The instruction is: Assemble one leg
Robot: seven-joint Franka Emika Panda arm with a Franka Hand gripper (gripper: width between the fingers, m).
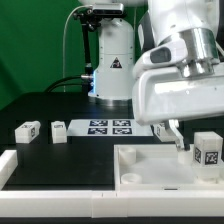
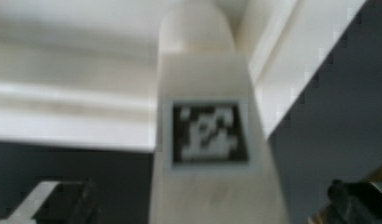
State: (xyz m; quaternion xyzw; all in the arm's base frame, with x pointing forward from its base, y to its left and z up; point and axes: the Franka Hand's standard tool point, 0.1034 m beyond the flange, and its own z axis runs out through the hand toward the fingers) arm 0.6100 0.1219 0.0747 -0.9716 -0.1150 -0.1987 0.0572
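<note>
A white leg [image 1: 207,150] with a black-and-white tag stands at the exterior view's right, by the right end of the large white tray-like piece [image 1: 150,168]. My gripper [image 1: 172,135] hangs just to the leg's left over the tray piece. In the wrist view a tagged leg [image 2: 209,130] fills the middle, between my two dark fingertips [image 2: 357,198], with a gap on each side. The gripper [image 2: 202,205] is open and touches nothing that I can see. Two more legs lie at the left, one [image 1: 27,130] beside the other [image 1: 58,130]. A fourth leg is partly hidden behind my gripper.
The marker board [image 1: 110,127] lies at the middle back on the black table. A white raised rim [image 1: 12,165] runs along the front left. A white robot arm base [image 1: 112,60] stands behind the marker board.
</note>
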